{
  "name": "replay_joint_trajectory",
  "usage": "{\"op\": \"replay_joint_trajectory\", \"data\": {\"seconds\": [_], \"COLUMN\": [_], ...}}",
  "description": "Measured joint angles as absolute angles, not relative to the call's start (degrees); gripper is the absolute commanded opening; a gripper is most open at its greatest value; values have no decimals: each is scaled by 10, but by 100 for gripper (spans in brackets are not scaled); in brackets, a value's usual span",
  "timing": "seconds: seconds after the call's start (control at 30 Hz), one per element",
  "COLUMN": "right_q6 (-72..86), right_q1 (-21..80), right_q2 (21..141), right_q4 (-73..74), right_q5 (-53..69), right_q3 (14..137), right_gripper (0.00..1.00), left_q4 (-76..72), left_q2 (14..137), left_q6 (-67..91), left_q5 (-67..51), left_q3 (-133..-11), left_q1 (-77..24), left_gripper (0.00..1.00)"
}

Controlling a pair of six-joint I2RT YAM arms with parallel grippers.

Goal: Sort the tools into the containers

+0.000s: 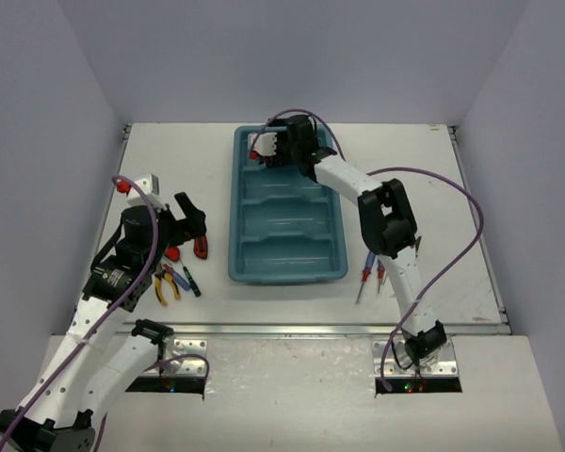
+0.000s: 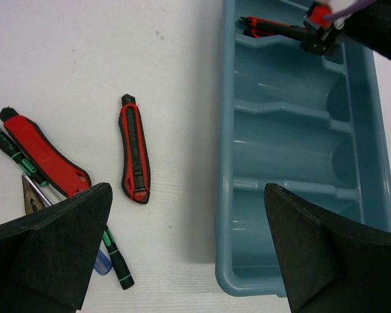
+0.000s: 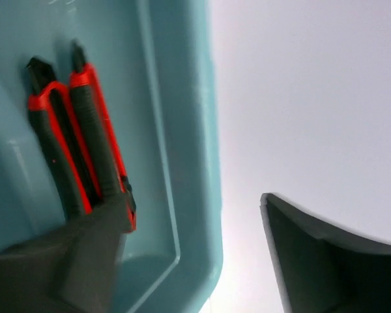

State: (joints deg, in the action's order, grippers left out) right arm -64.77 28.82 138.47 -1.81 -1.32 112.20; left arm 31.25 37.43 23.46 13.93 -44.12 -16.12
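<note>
tray: teal tray (image 1: 235, 221) sits mid-counter (image 1: 433, 188), four compartments in a row, the three near ones look bare from above

right jaws: apart, hanging low over the far compartment (image 3: 169, 98), not clamped on anything; one finger (image 3: 85, 261) overlaps the butt end of the knives, can't tell if it touches

sorted so far: two red-black utility knives (image 3: 78, 143) lying side by side against the wall of that far compartment

left jaws: spread wide, hovering over the counter left of the tray, holding nothing

under the left jaws: a loose utility knife (image 2: 135, 150) lying clear between the fingers; a second knife (image 2: 45, 156) off to the side, tangled with thin black-green screwdrivers (image 2: 114, 257) and the pliers (image 1: 165, 285)

other side: blue and red-handled screwdrivers (image 1: 371, 273) on the counter right of the tray, untouched

step, my read: the drop looks done, so it's about getting the right arm out clean

tip: lift straight up before swinging away, or that finger could drag the knives askew

tip for the left: the lone knife is the easy grab, come down centred over its handle and pinch across the narrow width

watch out: keep well off the tangled pile
</note>
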Motion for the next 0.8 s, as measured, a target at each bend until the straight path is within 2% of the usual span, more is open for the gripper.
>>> {"op": "replay_joint_trajectory", "data": {"seconds": [0.13,0.27,0.37,0.5,0.6,0.7,0.8], "right_q6": [-576,-378,-238,-92,-15,30,63], "right_q1": [288,287,275,259,258,261,262], "right_q2": [1335,1243,1130,938,778,670,607], "right_q4": [-11,-6,36,88,96,104,124], "right_q5": [-39,-107,-120,-108,-87,-65,-52], "right_q3": [1121,1100,1054,933,791,668,565], "right_gripper": [99,99,99,99,99,99,99], "left_q4": [314,340,358,363,359,366,373], "left_q2": [395,468,554,702,796,868,913], "left_q6": [235,249,263,270,273,275,275], "left_q5": [141,155,166,135,114,99,92], "left_q3": [-442,-484,-551,-625,-643,-649,-649], "left_q1": [-161,-161,-158,-120,-81,-56,-44], "left_gripper": [100,100,100,100,100,97,84]}}
